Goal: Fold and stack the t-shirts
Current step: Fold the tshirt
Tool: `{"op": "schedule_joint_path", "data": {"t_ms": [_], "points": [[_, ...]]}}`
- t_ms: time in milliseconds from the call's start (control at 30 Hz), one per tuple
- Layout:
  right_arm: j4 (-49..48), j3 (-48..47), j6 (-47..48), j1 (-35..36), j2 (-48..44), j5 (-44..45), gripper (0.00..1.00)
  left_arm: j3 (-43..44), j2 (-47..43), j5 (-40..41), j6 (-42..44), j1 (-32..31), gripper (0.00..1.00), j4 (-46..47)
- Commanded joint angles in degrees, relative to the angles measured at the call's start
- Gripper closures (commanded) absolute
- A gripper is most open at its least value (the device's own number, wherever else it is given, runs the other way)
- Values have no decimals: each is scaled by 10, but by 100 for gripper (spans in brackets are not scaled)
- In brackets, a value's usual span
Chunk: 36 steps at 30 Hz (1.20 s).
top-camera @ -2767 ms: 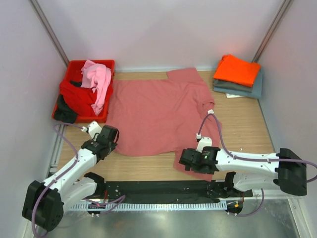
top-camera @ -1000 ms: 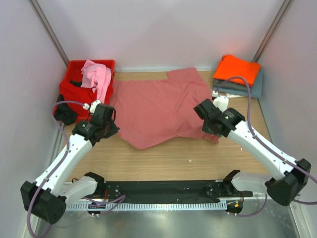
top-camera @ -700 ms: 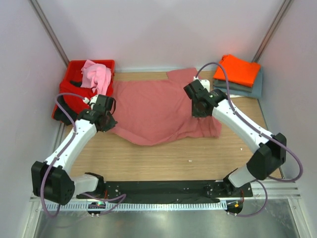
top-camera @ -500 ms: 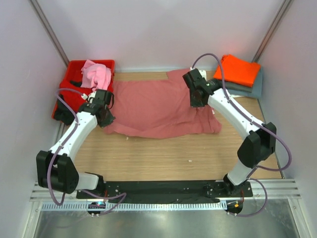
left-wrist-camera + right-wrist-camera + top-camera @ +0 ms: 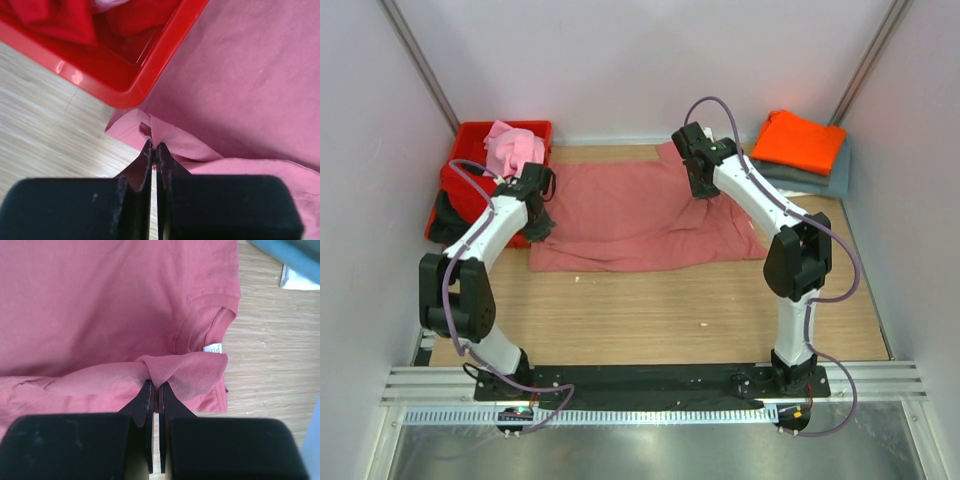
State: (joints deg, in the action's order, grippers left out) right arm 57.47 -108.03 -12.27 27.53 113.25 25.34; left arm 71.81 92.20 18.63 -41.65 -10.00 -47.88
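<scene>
Left fingers (image 5: 142, 167) at 10 o'clock and right fingers (image 5: 144, 402) at 1 o'clock are each pinching soft, creased folds of the salmon-pink t-shirt (image 5: 630, 215).

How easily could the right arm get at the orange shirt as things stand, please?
Probably yes: the orange shirt lies uncovered near the right tool, nothing between them. That tool is shut on the salmon shirt, though, so it must let go first.

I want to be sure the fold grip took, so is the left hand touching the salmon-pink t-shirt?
Touching. The left wrist view shows the left hand shut on a pinched fold of the salmon-pink t-shirt, beside the red crate.
</scene>
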Motion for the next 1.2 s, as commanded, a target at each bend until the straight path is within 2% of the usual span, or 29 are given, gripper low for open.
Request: {"op": "schedule_joint_path", "data": {"t_ms": [0, 200, 567, 633, 667, 700, 733, 767, 800, 833, 900, 933, 967, 1033, 1067, 1100, 1133, 1167], "points": [[4, -53, 30, -9, 12, 23, 99, 33, 32, 7, 12, 4, 100, 0], [26, -109, 36, -26, 58, 58, 99, 62, 64, 20, 15, 4, 100, -7], [17, -159, 50, -42, 137, 27, 98, 112, 113, 36, 19, 4, 100, -31], [13, -171, 52, -47, 151, 21, 94, 119, 119, 39, 17, 4, 99, -37], [0, -173, 56, -48, 165, 16, 92, 122, 122, 40, 16, 4, 95, -41], [-11, -170, 59, -48, 170, 11, 85, 126, 123, 39, 14, 4, 91, -43], [-22, -169, 59, -52, 176, 10, 75, 128, 122, 36, 14, 4, 83, -45], [-27, -172, 55, -55, 190, 18, 50, 129, 115, 33, 14, 2, 76, -46], [-23, -187, 49, -56, 197, 30, 37, 130, 110, 30, 14, 2, 67, -48], [-10, -193, 33, -59, 201, 50, 26, 130, 102, 32, 15, -1, 46, -49], [-3, -184, 20, -61, 183, 67, 9, 127, 71, 40, 17, -12, 30, -55], [-11, -170, 15, -62, 168, 74, 6, 125, 58, 45, 18, -17, 22, -57], [-17, -152, 1, -62, 146, 87, 1, 122, 46, 47, 19, -20, 20, -60], [-36, -72, -12, -63, 61, 86, 0, 100, 2, 53, 17, -34, 15, -65], [-62, -38, -30, -66, 27, 81, 0, 86, -13, 53, 16, -40, 15, -62], [-75, 35, -41, -70, -5, 62, 0, 55, -32, 46, 13, -41, 15, -52], [-104, 73, -56, -75, -78, 44, 0, 34, -67, 37, 7, -41, 15, -43], [-120, 114, -70, -85, -111, 25, 0, 9, -88, 17, 2, -41, 15, -29]]}}
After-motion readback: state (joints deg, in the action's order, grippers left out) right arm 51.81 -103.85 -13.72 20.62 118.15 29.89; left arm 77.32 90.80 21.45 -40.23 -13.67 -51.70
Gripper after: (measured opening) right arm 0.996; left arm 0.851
